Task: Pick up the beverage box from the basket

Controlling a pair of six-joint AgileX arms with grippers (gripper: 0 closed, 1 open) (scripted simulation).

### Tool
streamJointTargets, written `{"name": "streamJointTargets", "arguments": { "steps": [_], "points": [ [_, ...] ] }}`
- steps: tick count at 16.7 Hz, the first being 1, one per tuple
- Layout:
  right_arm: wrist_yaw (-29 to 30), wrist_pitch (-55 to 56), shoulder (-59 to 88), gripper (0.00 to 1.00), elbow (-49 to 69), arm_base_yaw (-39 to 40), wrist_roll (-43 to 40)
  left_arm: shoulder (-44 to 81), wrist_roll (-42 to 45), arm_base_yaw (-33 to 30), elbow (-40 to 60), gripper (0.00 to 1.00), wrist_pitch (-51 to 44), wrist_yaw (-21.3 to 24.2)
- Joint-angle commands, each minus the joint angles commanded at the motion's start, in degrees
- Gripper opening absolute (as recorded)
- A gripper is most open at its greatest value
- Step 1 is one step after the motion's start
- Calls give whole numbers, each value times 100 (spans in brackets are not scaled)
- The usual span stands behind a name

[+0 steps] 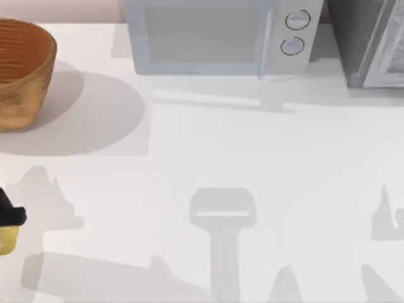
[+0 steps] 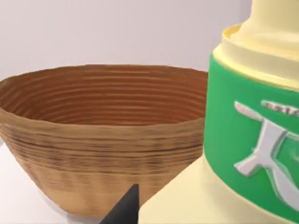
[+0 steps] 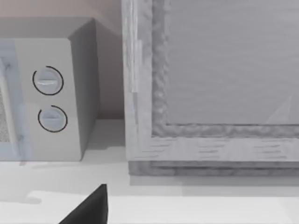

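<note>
At the table's left edge, my left gripper (image 1: pixel 7 218) holds the beverage box (image 2: pixel 252 140) tight. The basket (image 1: pixel 22 72) sits apart from it. I cannot tell about my right gripper (image 3: pixel 86 207).

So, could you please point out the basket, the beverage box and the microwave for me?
basket (image 1: pixel 22 79): top view, outer wall.
beverage box (image 2: pixel 243 135): left wrist view, green label band.
microwave (image 1: pixel 202 35): top view, door window.

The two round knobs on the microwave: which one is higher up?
The upper round knob on the grey microwave sits directly above the lower knob.
</note>
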Motion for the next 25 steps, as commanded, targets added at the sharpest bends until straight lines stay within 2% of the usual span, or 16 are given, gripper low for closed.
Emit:
{"name": "streamJointTargets", "arguments": {
  "steps": [4, 12, 16, 18, 20, 25],
  "points": [
    [0, 0, 0, 100, 0, 0, 0, 1442, 65, -780, 471, 0, 1106, -1286],
    [0, 0, 0, 100, 0, 0, 0, 4916, 185, -2338, 1568, 0, 3715, -4333],
    [0, 0, 0, 100, 0, 0, 0, 6321, 209, -2850, 1976, 0, 4734, -5537],
    [0, 0, 0, 100, 0, 0, 0, 6775, 213, -3003, 2105, 0, 5063, -5931],
    [0, 0, 0, 100, 0, 0, 0, 7001, 215, -3079, 2170, 0, 5231, -6135],
    [0, 0, 0, 100, 0, 0, 0, 7013, 223, -3060, 2151, 0, 5231, -6146]
  ]
}}
